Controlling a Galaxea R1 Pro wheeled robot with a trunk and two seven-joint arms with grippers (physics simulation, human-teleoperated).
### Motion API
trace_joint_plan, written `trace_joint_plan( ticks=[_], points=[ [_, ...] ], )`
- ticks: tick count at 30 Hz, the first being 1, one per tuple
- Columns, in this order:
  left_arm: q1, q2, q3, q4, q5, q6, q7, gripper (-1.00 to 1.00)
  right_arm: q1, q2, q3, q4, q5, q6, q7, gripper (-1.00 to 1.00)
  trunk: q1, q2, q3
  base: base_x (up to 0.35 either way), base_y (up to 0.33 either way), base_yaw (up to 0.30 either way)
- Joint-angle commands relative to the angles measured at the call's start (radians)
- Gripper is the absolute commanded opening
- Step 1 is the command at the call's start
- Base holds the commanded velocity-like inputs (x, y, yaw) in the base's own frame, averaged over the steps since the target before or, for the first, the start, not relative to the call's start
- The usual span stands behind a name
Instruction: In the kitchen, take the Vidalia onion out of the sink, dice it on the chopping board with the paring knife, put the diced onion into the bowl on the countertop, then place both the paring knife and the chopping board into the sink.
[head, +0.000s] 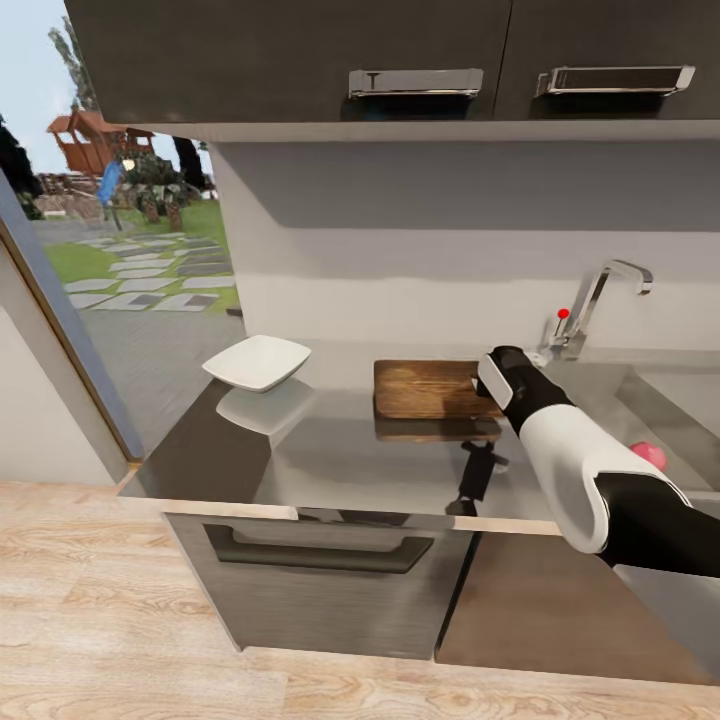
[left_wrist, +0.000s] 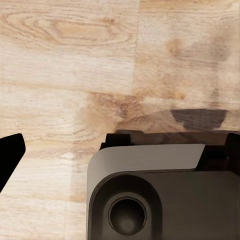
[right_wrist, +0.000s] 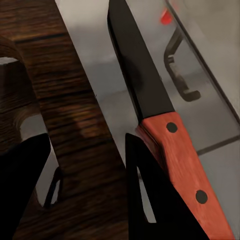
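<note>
We hold R gripper (right_wrist: 87, 195) clamped on edge of brown wooden chopping board (right_wrist: 60, 95), beside red-handled dark-bladed paring knife (right_wrist: 165, 135).

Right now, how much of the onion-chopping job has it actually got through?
Barely begun. The chopping board and white bowl look empty, and a pinkish round thing lies in the sink. The right gripper holds the chopping board beside the paring knife on the countertop. Fetching the onion, dicing, bowling and clearing up remain.

Bright daylight, glossy countertop (head: 330, 450) reflections
</note>
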Motion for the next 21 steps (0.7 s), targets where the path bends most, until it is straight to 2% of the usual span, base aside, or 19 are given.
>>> trace_joint_plan(
  ticks=[1, 21],
  points=[
    [0.000, 0.000, 0.000, -0.001, 0.003, -0.002, -0.001, 1.00, 0.000, 0.001, -0.004, 0.003, -0.007, -0.001, -0.009, -1.00, 0.000, 0.000, -0.001, 0.000, 0.000, 0.000],
    [0.000, 0.000, 0.000, -0.001, 0.003, -0.002, -0.001, 1.00, -0.001, -0.002, -0.005, 0.044, -0.007, -0.007, -0.005, -1.00, 0.000, 0.000, -0.001, 0.000, 0.000, 0.000]
  ],
)
